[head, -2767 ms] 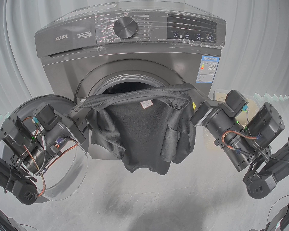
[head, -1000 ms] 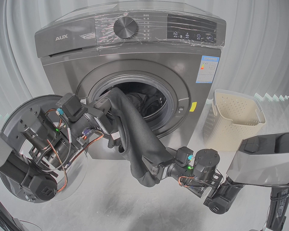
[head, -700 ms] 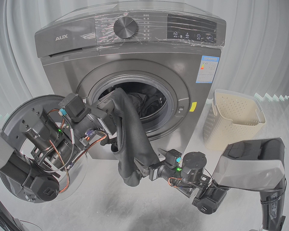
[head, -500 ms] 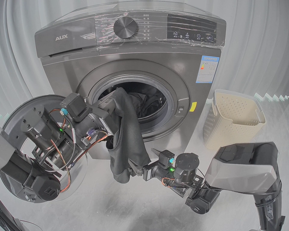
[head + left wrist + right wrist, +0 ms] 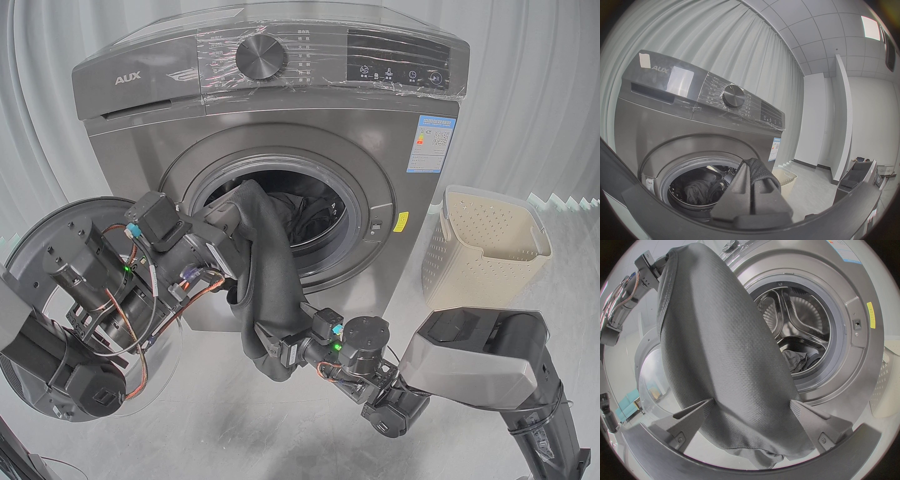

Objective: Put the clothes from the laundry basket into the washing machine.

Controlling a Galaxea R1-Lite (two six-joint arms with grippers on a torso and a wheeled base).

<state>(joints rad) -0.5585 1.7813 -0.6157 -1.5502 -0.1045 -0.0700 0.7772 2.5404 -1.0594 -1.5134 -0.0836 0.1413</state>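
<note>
Floor (image 5: 219,431) — washing machine (image 5: 269,125), laundry basket (image 5: 487,250)

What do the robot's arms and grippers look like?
The left arm and right arm are black stacks of cylindrical joints; the right has a boxy grey shell. Orange braided cables loop at both wrists, with teal plugs. The fingers are dark grey wedges.

You're in a test lab: front-load washer (image 5: 269,144) at 12 o'clock w/ film-wrapped panel (image 5: 325,59), grey curtains (image 5: 531,94) behind it, office ceiling tiles (image 5: 818,25), bare grey floor (image 5: 219,406).
</note>
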